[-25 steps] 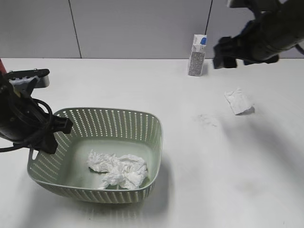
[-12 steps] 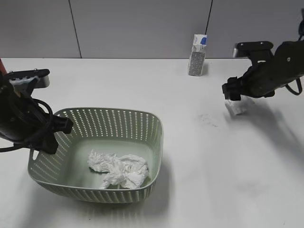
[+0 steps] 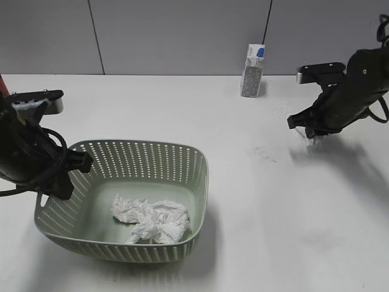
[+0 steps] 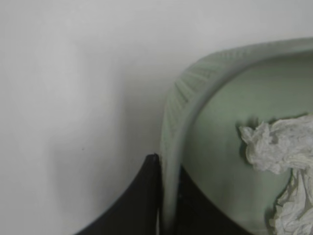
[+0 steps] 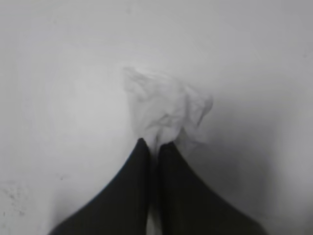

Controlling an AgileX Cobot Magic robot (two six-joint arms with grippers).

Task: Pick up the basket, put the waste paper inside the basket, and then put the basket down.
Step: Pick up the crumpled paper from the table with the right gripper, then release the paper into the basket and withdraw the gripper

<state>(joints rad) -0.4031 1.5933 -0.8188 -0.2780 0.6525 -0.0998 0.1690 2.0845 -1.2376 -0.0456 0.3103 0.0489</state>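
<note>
Crumpled waste paper [image 5: 166,110], feather-light and soft, sits near the counter's right edge, pinched by your right gripper [image 5: 155,147]; left gripper [image 4: 164,188] clamps the stiff basket [image 3: 200,176] rim, front-left.

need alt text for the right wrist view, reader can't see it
Two dark fingertips of the right gripper are pinched shut on the near edge of a crumpled white waste paper wad. The wad lies against a plain white table, which fills the rest of the slightly blurred frame.
</note>
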